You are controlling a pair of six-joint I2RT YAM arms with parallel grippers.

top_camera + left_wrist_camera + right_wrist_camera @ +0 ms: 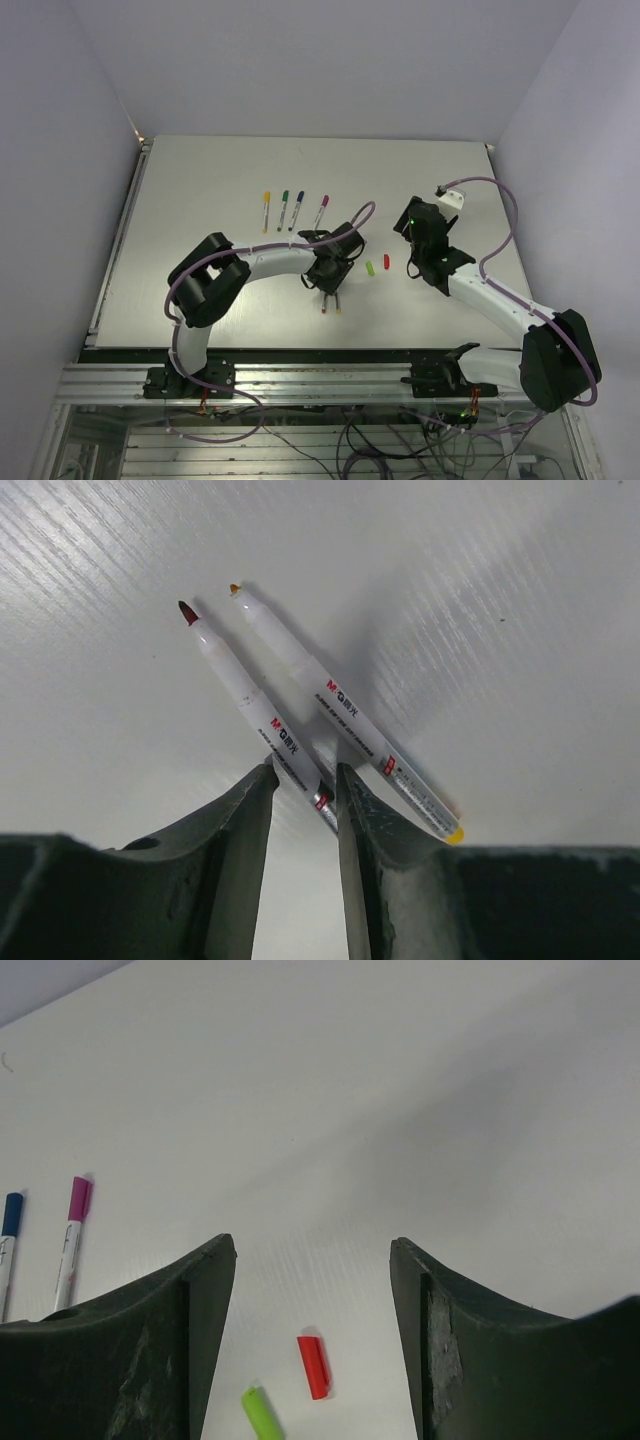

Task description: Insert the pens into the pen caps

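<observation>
Two uncapped pens lie side by side on the table, one red-tipped point(245, 702) point(325, 304) and one orange-tipped point(335, 708) point(338, 302). My left gripper point(303, 770) point(328, 283) is open, its jaws straddling the rear end of the red-tipped pen, which runs slantwise across the gap. A red cap point(314, 1366) point(386, 263) and a light green cap point(260, 1412) point(370, 268) lie loose to the right. My right gripper point(312, 1245) point(413, 266) hangs open over the table just past these caps, holding nothing.
Several capped pens lie in a row farther back: yellow point(266, 211), green point(284, 209), blue point(297, 210) point(8, 1250) and magenta point(321, 213) point(73, 1245). The table's edges point(150, 150) run along grey walls on three sides.
</observation>
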